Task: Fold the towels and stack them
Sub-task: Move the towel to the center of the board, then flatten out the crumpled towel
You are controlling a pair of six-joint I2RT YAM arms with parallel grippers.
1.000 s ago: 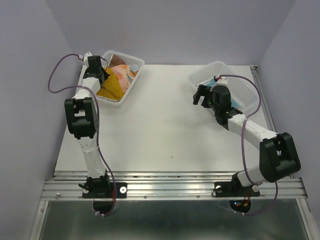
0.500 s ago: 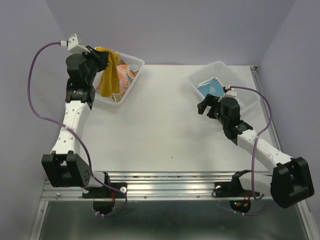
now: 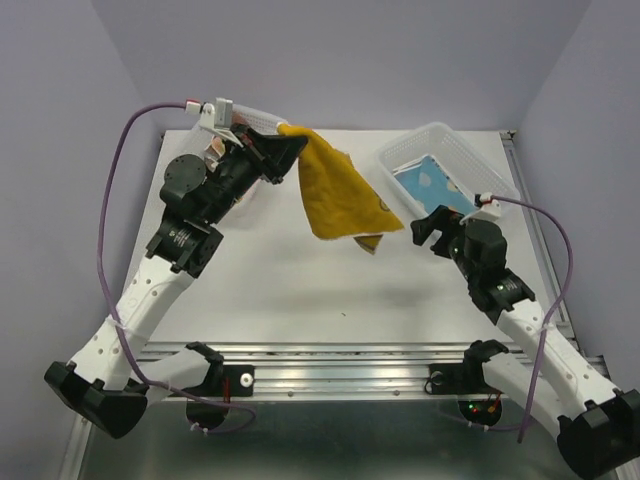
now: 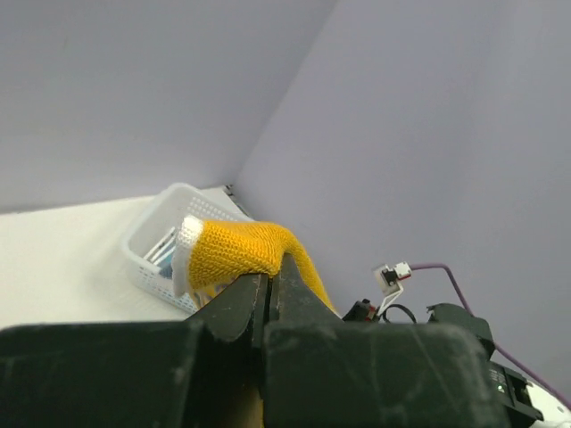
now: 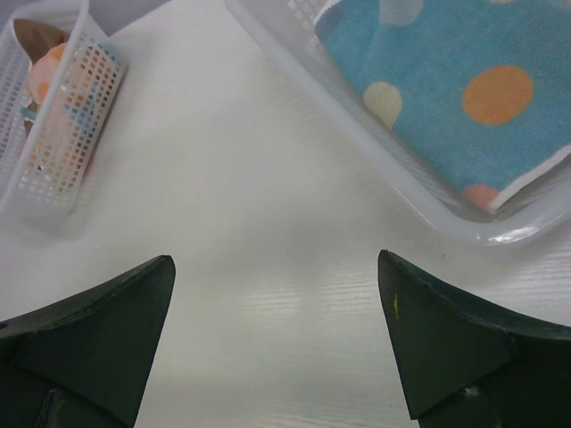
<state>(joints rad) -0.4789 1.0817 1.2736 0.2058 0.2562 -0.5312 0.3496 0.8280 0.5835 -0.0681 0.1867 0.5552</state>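
Observation:
My left gripper point(image 3: 287, 141) is shut on a corner of the mustard yellow towel point(image 3: 340, 195), which hangs in the air over the middle of the table. In the left wrist view the towel point(image 4: 245, 254) is pinched between the closed jaws. My right gripper point(image 3: 433, 222) is open and empty, low over the table right of centre; its fingertips point(image 5: 134, 294) show wide apart. A folded light blue towel with orange dots point(image 3: 430, 182) lies in the right basket and shows in the right wrist view point(image 5: 464, 98). More towels point(image 5: 53, 107) lie in the left basket.
The clear mesh right basket point(image 3: 470, 160) stands at the back right. The left basket point(image 5: 36, 178) stands at the back left, mostly hidden by my left arm in the top view. The table's metal rail point(image 3: 340, 365) runs along the near edge.
My left gripper has lifted the yellow towel out of the left basket and swung it right over the table's middle. My right arm has drawn back toward the near right.

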